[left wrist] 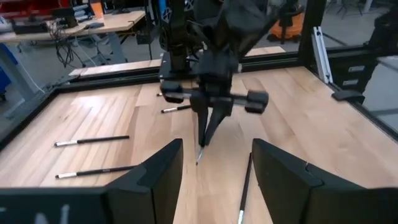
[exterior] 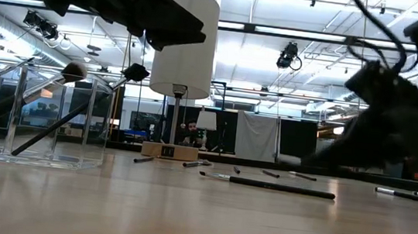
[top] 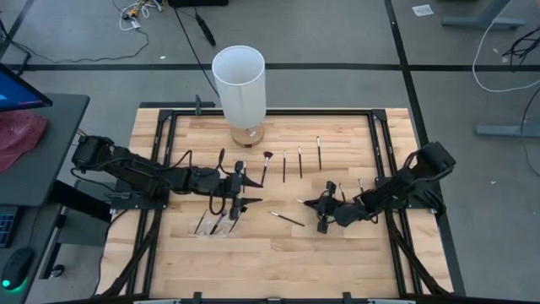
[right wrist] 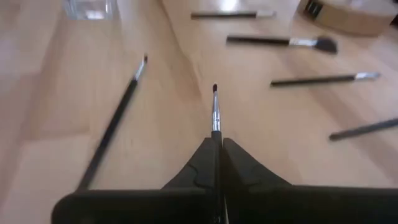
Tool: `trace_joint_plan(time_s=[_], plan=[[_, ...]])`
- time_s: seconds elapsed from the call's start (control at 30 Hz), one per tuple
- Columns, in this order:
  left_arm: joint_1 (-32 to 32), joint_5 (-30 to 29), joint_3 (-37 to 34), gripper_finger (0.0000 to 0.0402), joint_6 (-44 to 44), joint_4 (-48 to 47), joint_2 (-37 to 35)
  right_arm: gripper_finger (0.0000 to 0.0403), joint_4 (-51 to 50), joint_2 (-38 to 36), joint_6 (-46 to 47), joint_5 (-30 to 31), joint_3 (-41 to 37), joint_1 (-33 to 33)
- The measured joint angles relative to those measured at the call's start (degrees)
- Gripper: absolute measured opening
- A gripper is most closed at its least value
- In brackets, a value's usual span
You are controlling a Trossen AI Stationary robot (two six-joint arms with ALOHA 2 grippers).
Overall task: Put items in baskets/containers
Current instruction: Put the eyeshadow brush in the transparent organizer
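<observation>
Only the right wrist view shows the right gripper (right wrist: 217,144) pinching a slim silver-ferruled brush (right wrist: 215,112); left gripper (left wrist: 214,165) part open.

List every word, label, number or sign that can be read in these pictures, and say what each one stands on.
No text can be read in any view.
Small dark plate on the wooden base of the tall white cylinder lamp: marks too small to read.
White paper on the grey floor: too small to read.
Thin dark makeup brushes and clear plastic container: no lettering shows.
</observation>
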Motion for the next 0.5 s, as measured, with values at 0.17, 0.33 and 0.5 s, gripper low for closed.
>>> trace_joint_plan(time_s=[0.17, 0.33, 0.5], plan=[[-1.3, 0.2, 0.0, 0.0197, 1.7, 0.1, 0.0, 0.0007, 9.3, -4.1, -7.2, 0.6, 0.0, 0.0], [-1.6, 2.4, 0.0, 0.0197, 2.7, 3.0, 1.3, 0.0007, 31.1, -4.8, -21.5, -2.4, 0.0, 0.1], [-1.9, 3.7, 0.1, 0.0197, 6.4, 18.2, 7.1, 0.0007, 44.7, -4.9, -29.7, -7.9, 0.3, 0.1]])
